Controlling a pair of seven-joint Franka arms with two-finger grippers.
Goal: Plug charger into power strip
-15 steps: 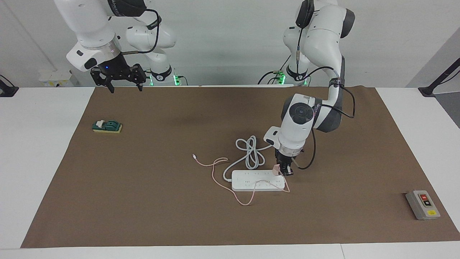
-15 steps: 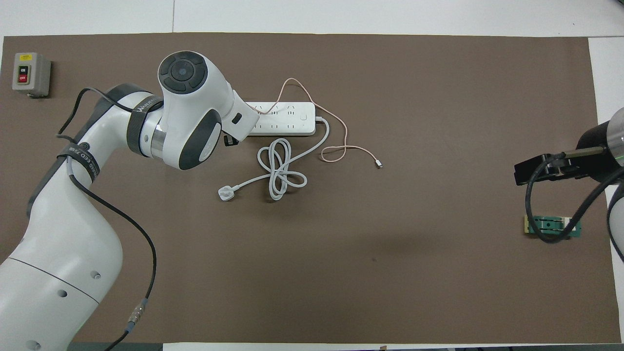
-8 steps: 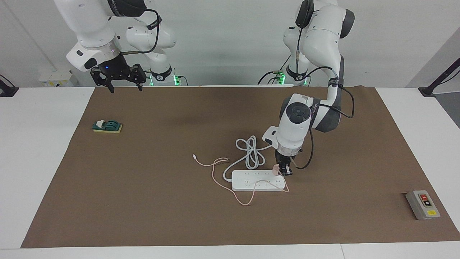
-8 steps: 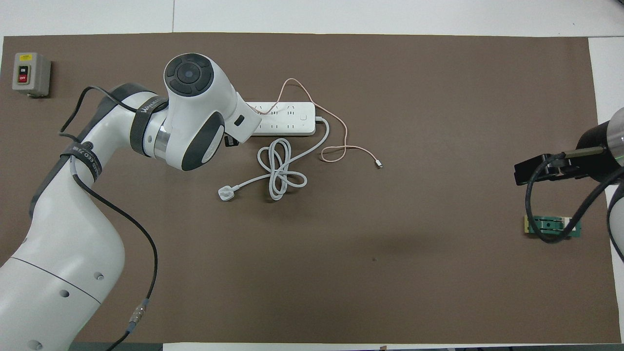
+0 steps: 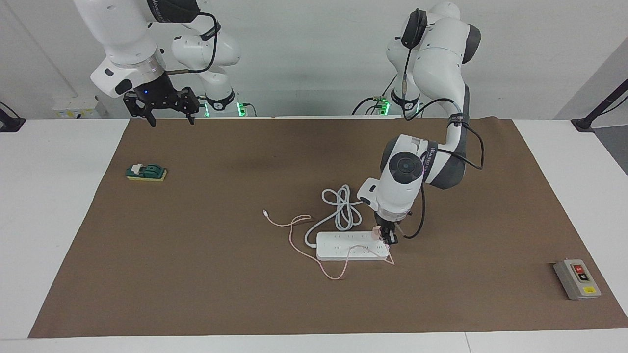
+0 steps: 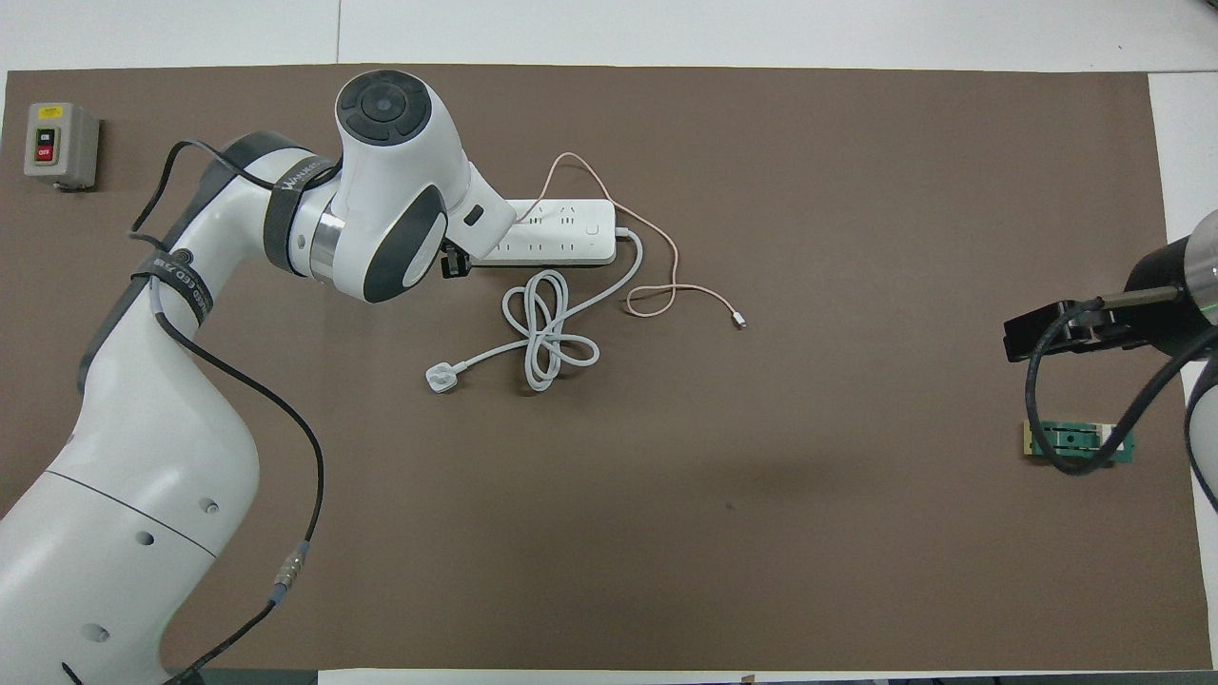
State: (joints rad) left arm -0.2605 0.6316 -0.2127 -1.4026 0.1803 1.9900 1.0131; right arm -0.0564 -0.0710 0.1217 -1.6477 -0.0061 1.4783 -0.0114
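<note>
The white power strip (image 5: pixel 343 246) lies flat mid-mat, also clear in the overhead view (image 6: pixel 561 231). My left gripper (image 5: pixel 389 238) points down over the strip's end toward the left arm's end of the table and is shut on the small pink charger (image 5: pixel 377 232). The charger sits at the strip's top face; whether its pins are in a socket I cannot tell. Its thin pink cable (image 5: pixel 333 274) (image 6: pixel 657 257) crosses the strip and loops over the mat. In the overhead view the left wrist hides the charger. My right gripper (image 5: pixel 171 118) waits open, raised over the right arm's end of the mat.
The strip's thick white cord (image 5: pixel 343 208) coils nearer to the robots, ending in a white three-pin plug (image 6: pixel 440 380). A grey button box (image 5: pixel 577 279) stands at the left arm's end. A green and yellow block (image 5: pixel 146 172) lies at the right arm's end.
The left arm's wrist is still over the strip's end and the gripper with the charger has sunk slightly toward it. The right arm has not moved.
</note>
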